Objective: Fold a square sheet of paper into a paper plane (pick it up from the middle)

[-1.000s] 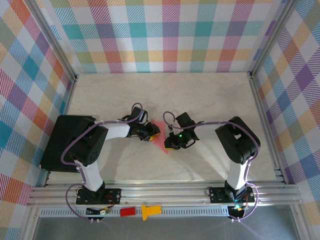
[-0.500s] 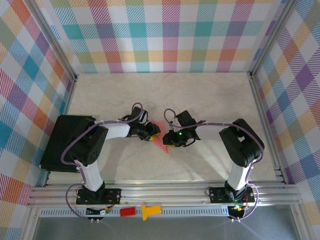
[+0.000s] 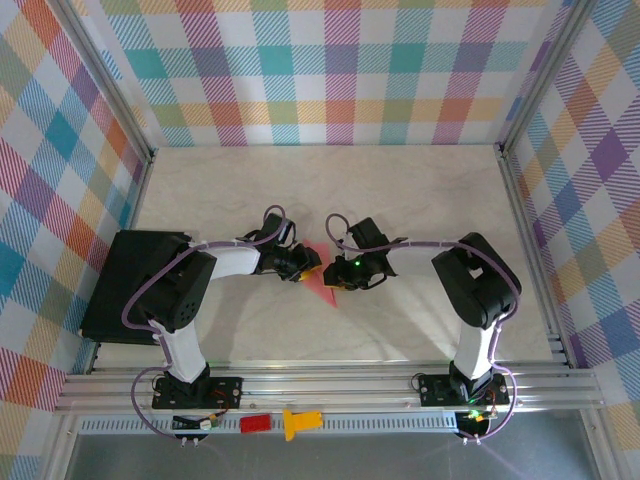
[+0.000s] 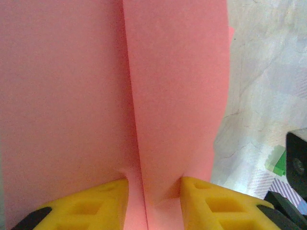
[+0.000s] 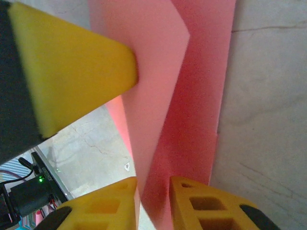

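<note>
**Item count.**
- Robot arms: two, the left arm (image 3: 175,295) and the right arm (image 3: 475,285).
- Tools: two, the left tool (image 3: 304,267) and the right tool (image 3: 337,284), each with two yellow fingers (image 4: 211,201).
- Salmon-pink paper sheet (image 3: 325,292): one, creased.
- Table (image 3: 400,195): one.
- Black box (image 3: 120,290): one.
- Red block (image 3: 255,423): one.
- Yellow plastic piece (image 3: 299,423): one.
- Plaid walls (image 3: 330,70): three.

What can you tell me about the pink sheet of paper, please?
The sheet of paper is thin, plain salmon-pink and partly folded: a straight centre crease runs along it, and overlapping flaps form an angled edge. It is near the middle of the table. The left gripper has its jaws part open, either side of the crease; the right gripper has its jaws either side of a folded edge, grip unclear.
</note>
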